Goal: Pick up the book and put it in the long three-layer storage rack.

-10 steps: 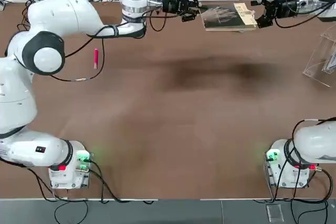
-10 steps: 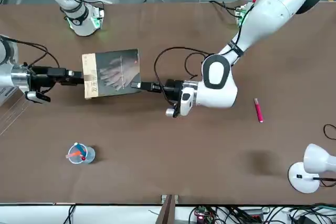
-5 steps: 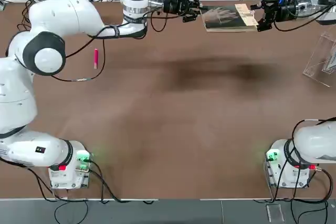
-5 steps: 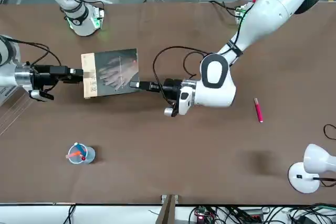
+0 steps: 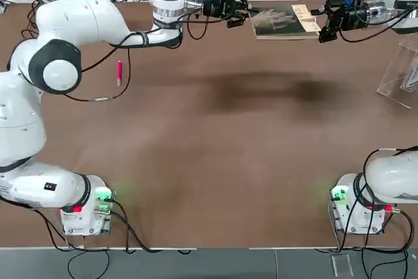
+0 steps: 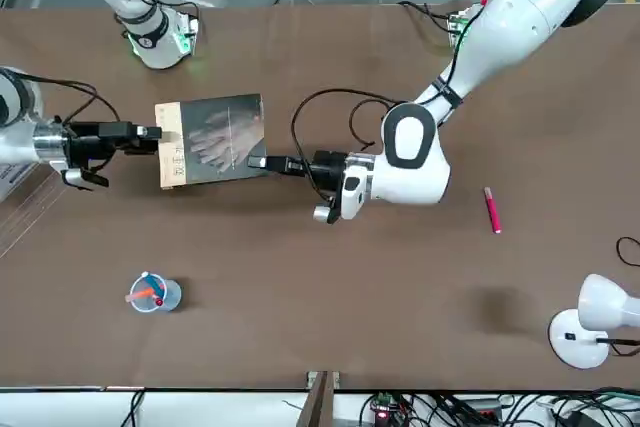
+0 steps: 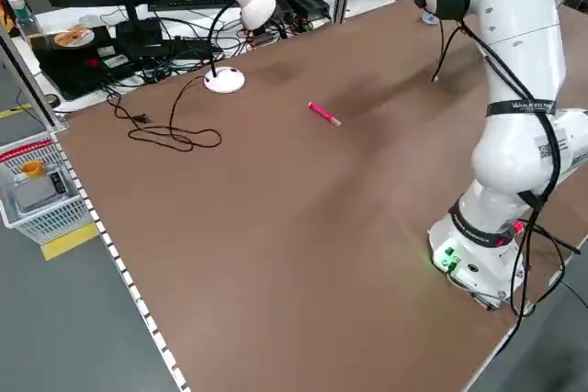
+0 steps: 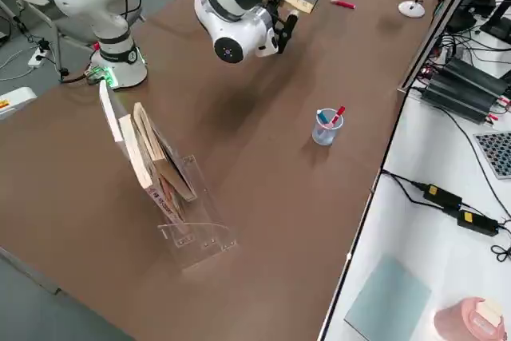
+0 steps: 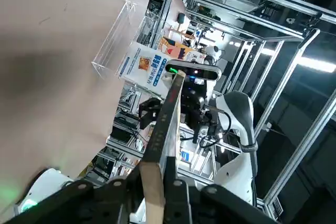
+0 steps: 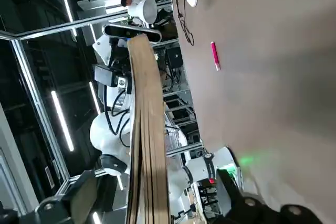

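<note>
From left to right in the top view I count one pink pen (image 5: pixel 119 72) on the table (image 5: pixel 215 148), one right gripper with fingers wide apart at the dark edge of the one book (image 5: pixel 284 21), which is held flat above the far side of the table. Next comes one left gripper clamped tight on the book's cream edge, and I cannot tell if the right fingers touch it. At the right border I see one long three-layer storage rack (image 5: pixel 401 70), cut off there, well apart from the book.

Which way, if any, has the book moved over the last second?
No. In the front view the book keeps its place relative to the pen cup.
</note>
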You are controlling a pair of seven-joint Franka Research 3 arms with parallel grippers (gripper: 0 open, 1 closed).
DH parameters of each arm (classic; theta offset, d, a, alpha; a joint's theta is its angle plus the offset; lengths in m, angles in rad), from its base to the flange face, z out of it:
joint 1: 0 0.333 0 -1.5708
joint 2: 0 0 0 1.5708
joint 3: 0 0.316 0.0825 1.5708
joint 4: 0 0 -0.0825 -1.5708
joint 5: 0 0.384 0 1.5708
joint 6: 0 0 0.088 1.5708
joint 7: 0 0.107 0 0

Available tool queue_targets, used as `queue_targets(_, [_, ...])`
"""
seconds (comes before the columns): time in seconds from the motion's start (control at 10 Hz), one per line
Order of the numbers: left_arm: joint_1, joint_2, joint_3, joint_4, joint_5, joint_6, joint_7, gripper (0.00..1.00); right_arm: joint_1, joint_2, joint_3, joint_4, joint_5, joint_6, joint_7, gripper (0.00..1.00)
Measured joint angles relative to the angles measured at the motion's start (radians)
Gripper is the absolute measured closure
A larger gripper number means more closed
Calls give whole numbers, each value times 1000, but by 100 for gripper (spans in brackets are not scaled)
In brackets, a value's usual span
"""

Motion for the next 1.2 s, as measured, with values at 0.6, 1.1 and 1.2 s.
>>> queue_targets(0.6, [0, 0, 3, 1, 0, 0, 0, 96, -1, 0, 0, -20, 43, -2, 100, 0])
queue_targets(1.1, [0, 0, 3, 2, 0, 0, 0, 96, 1, 0, 3, -20, 51, -1, 109, 0])
queue_targets(1.2, [1, 0, 3, 2, 0, 0, 0, 96, 5, 0, 5, -20, 63, -1, 109, 0])
